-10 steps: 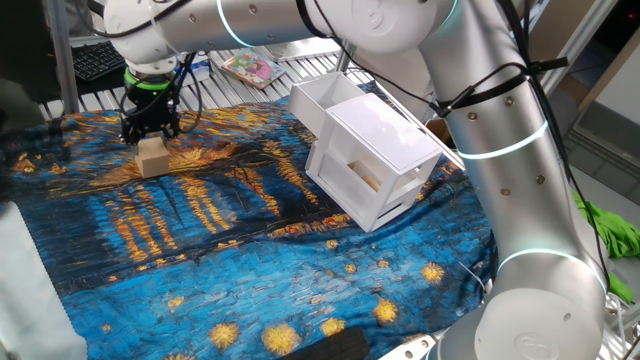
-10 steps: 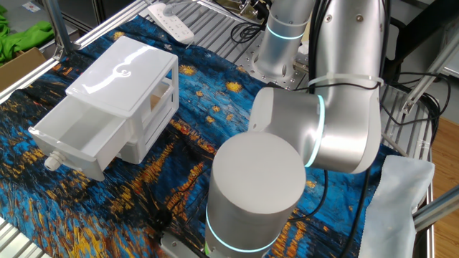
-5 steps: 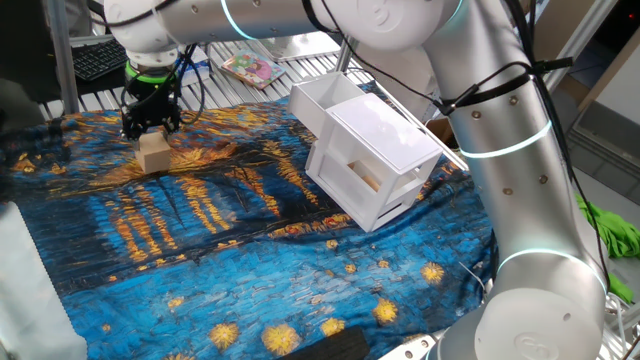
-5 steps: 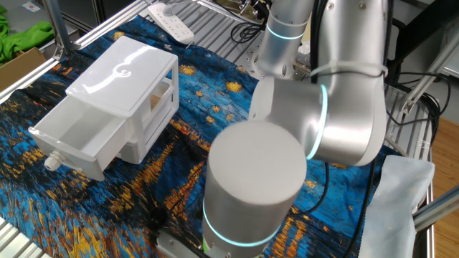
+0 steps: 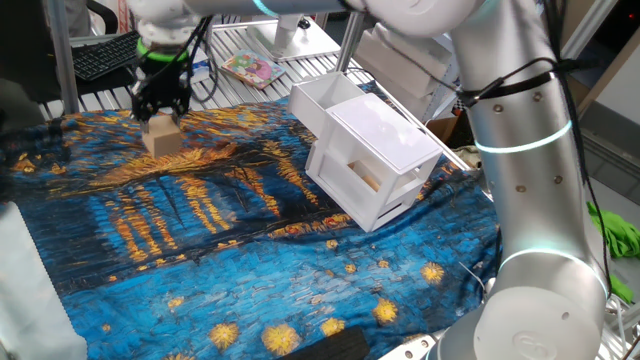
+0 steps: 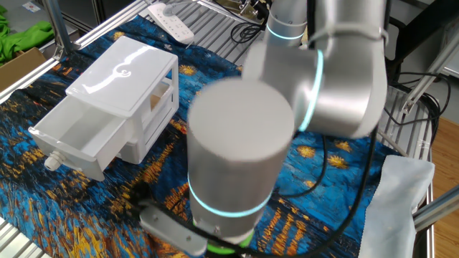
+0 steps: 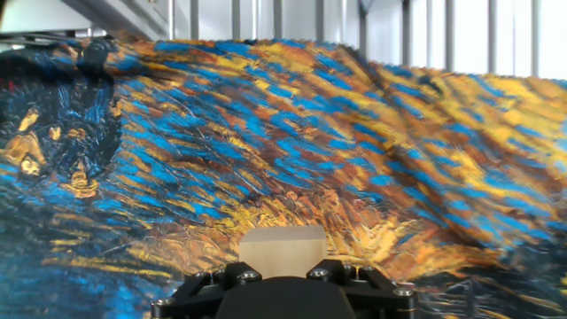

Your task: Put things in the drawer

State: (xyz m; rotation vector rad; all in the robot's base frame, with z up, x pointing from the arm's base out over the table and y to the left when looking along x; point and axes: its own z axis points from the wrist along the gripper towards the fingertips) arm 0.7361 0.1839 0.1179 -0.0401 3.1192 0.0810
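Block [image 5: 162, 138] is in the end effector [image 5: 163, 112], a small tan cube pinched between the black fingers and hanging clear of the painted blue-and-gold cloth [image 5: 200, 250] that covers the counter. From the one fixed view it hangs over the cloth's far left corner, with the fingers closed on its upper half and the hand pointing straight down. The hand view backs that up: the pale top of the block sits right between the finger mounts, and the cloth spreads out well below it.

So the pickup looks done, and the carry is the step in hand. The drawer [image 6: 79, 140], the upper tray of the little white cabinet [image 5: 385, 150], stands pulled out and open, and from the other fixed view it appears bare inside. It lies well apart from the block, across a wide stretch of cloth.

Next move, by my reading: travel across to the cabinet with the block high enough to clear the drawer's wall, centre it over the open tray, lower it in, then let the fingers spread. The tray is roomy next to the block, so the aim is forgiving; the cabinet's top shelters the back part, so the front of the tray is the safer target.
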